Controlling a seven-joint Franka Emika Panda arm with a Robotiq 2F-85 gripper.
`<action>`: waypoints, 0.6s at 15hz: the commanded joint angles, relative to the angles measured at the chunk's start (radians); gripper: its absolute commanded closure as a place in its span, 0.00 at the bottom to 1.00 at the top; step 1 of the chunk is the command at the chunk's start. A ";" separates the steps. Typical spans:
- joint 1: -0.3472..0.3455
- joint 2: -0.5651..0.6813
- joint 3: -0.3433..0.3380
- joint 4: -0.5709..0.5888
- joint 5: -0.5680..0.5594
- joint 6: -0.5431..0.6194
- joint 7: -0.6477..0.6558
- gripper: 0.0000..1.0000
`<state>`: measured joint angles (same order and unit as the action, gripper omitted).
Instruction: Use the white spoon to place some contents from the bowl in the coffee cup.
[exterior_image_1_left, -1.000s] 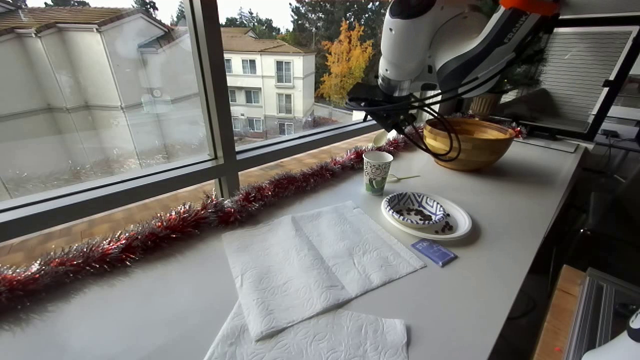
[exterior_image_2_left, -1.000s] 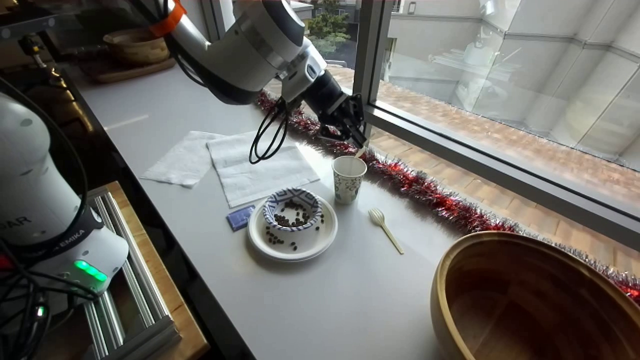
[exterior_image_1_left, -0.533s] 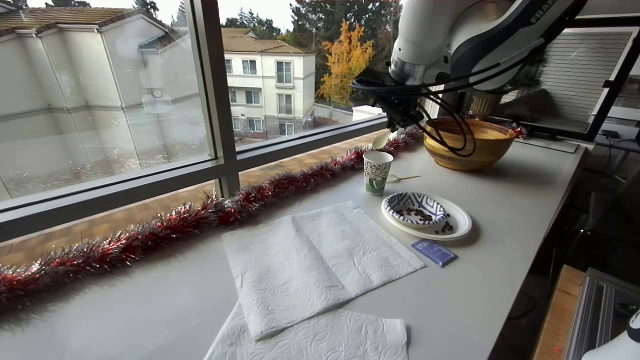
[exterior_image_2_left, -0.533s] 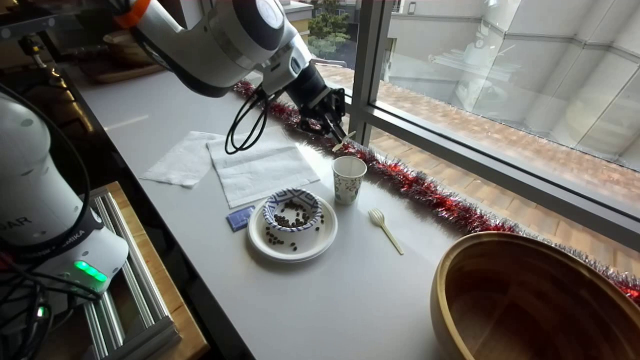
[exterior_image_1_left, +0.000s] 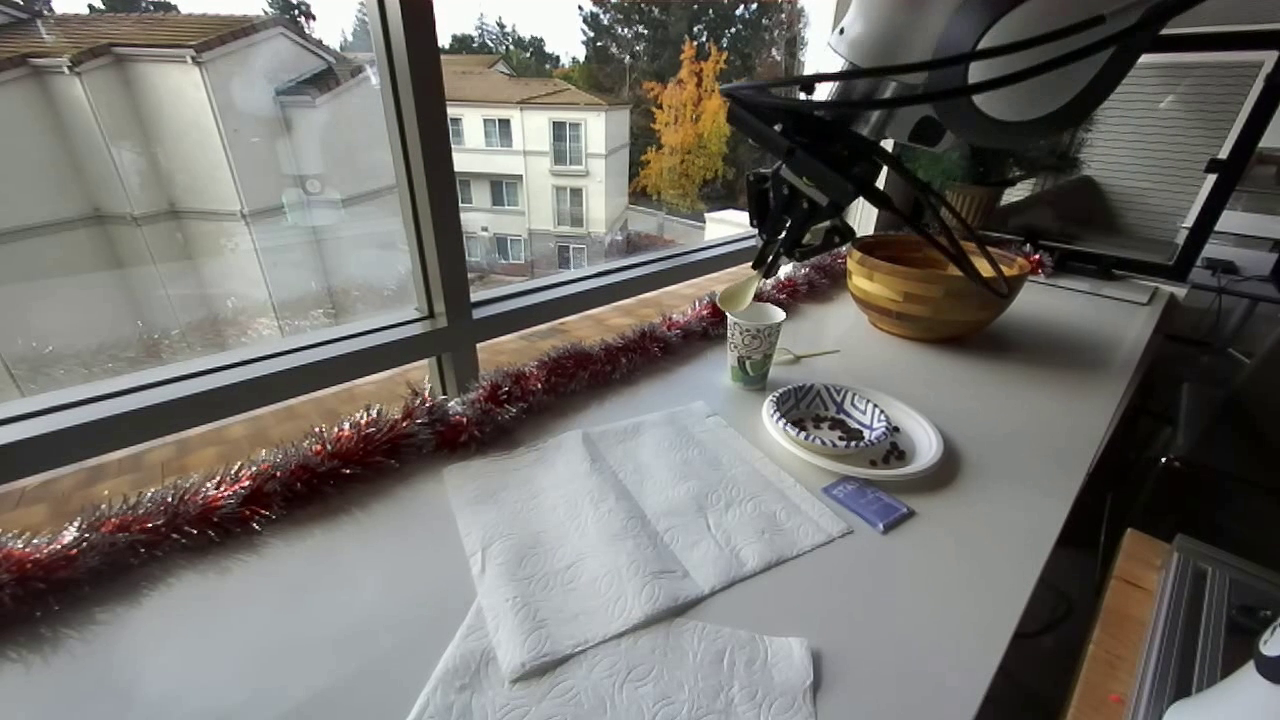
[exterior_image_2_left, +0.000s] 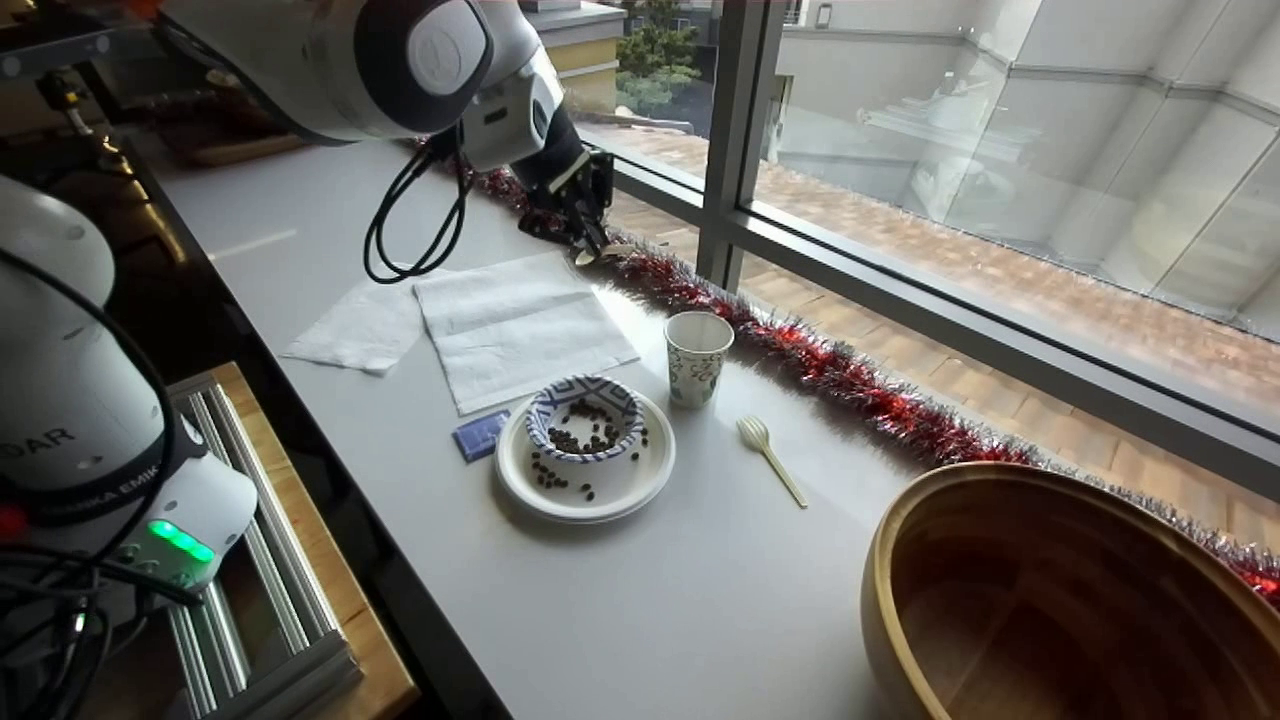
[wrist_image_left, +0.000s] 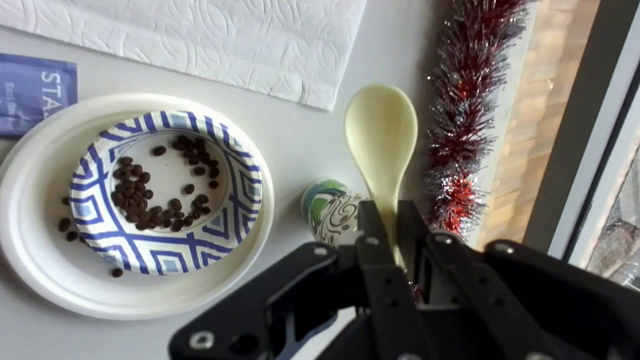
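Observation:
My gripper (wrist_image_left: 387, 212) is shut on the handle of the white spoon (wrist_image_left: 382, 130), a pale yellowish spoon whose scoop looks empty. In both exterior views the gripper (exterior_image_1_left: 762, 262) (exterior_image_2_left: 594, 246) holds the spoon (exterior_image_1_left: 738, 294) (exterior_image_2_left: 588, 258) in the air by the window-side garland, apart from the cup. The coffee cup (exterior_image_2_left: 696, 372) stands upright on the table; it also shows in the wrist view (wrist_image_left: 334, 214), partly hidden by a finger. The bowl (wrist_image_left: 90, 205), white with blue pattern, holds dark beans and sits beside the cup (exterior_image_1_left: 752, 350).
A white plate (wrist_image_left: 30, 270) with stray beans lies under the bowl. A blue packet (exterior_image_2_left: 482, 436), paper towels (exterior_image_1_left: 640, 530), a pale fork (exterior_image_2_left: 768, 462) and a wooden bowl (exterior_image_1_left: 935, 300) lie around. A red-silver tinsel garland (exterior_image_2_left: 840, 370) runs along the window frame (exterior_image_2_left: 722, 160).
My gripper has moved with the spoon along the garland, away from the cup toward the paper towel side, and has turned. The cup, bowl and fork have not moved.

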<state>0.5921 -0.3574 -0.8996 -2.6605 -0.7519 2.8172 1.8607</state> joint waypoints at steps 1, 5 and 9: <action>0.199 -0.093 -0.155 -0.029 0.216 -0.028 -0.226 0.97; 0.441 -0.152 -0.399 0.008 0.400 -0.098 -0.448 0.97; 0.655 -0.221 -0.654 0.090 0.494 -0.225 -0.607 0.97</action>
<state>1.1114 -0.4727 -1.3962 -2.6361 -0.3267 2.7016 1.3694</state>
